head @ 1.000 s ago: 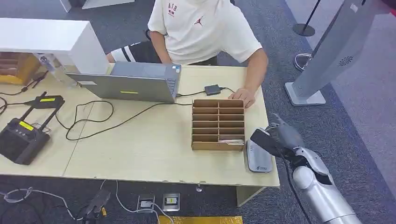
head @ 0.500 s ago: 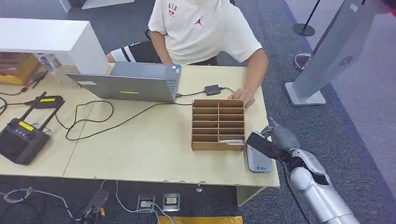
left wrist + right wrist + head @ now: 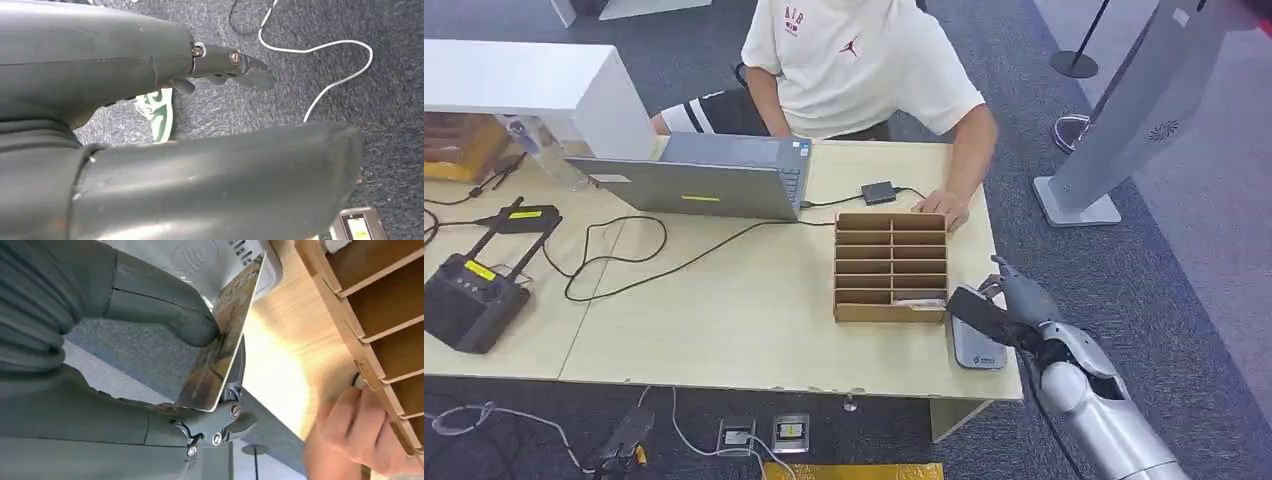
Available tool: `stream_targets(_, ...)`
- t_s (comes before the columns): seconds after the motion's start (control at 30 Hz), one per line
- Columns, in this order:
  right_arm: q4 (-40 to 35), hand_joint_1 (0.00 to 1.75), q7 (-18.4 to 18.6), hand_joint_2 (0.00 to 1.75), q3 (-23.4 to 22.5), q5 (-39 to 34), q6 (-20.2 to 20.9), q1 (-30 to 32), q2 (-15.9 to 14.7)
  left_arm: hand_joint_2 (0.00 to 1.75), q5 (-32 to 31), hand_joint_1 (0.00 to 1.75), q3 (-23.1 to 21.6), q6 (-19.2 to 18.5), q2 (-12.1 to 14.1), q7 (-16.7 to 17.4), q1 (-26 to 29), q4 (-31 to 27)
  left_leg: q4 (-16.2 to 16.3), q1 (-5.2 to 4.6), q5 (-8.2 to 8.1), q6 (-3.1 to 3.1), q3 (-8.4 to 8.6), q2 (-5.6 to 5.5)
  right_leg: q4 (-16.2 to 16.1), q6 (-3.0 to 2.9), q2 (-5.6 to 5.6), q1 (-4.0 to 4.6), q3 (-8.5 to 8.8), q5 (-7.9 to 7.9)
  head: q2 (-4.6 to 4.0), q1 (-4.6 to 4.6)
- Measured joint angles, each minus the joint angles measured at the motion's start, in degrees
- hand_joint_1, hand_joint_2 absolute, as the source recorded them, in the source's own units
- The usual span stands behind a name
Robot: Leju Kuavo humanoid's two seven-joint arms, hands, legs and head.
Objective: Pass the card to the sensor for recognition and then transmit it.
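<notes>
The right hand [image 3: 1014, 305] pinches the card [image 3: 222, 335] between thumb and fingers just above the sensor [image 3: 977, 340], beside the wooden organizer [image 3: 891, 266]; held tilted or loosely, it may misread or slip onto the desk [image 3: 754, 320].

1. The person's white T-shirt [image 3: 864, 60], top centre of the head view, carries small red lettering at the chest, too small to read for certain, and a red jumping-figure logo.
2. The grey sensor [image 3: 977, 345], lower right on the counter [image 3: 724, 320], bears a small mark too small to read.
3. The card [image 3: 225, 335] shows a printed picture; its lettering is blurred.
</notes>
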Motion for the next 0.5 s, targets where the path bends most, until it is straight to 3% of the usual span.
stream_targets(0.33,-2.43,1.75,1.18,1.75,0.0,-0.83,0.28,1.83,-0.48,0.0,0.57,0.0,0.0,0.72,0.46,0.15,0.87,-0.98,0.0,0.0,0.0,0.0,0.02,0.11,0.0,0.0,0.08,0.0,-0.01,0.01,0.0,-0.02)
stream_targets(0.5,-2.45,1.75,-0.52,1.75,-0.04,-1.01,1.27,1.61,-0.98,0.0,0.57,0.0,0.0,0.74,0.66,0.2,0.92,-1.29,0.0,0.0,0.0,0.0,0.01,0.11,0.0,0.0,0.05,0.0,0.0,0.01,0.0,0.0)
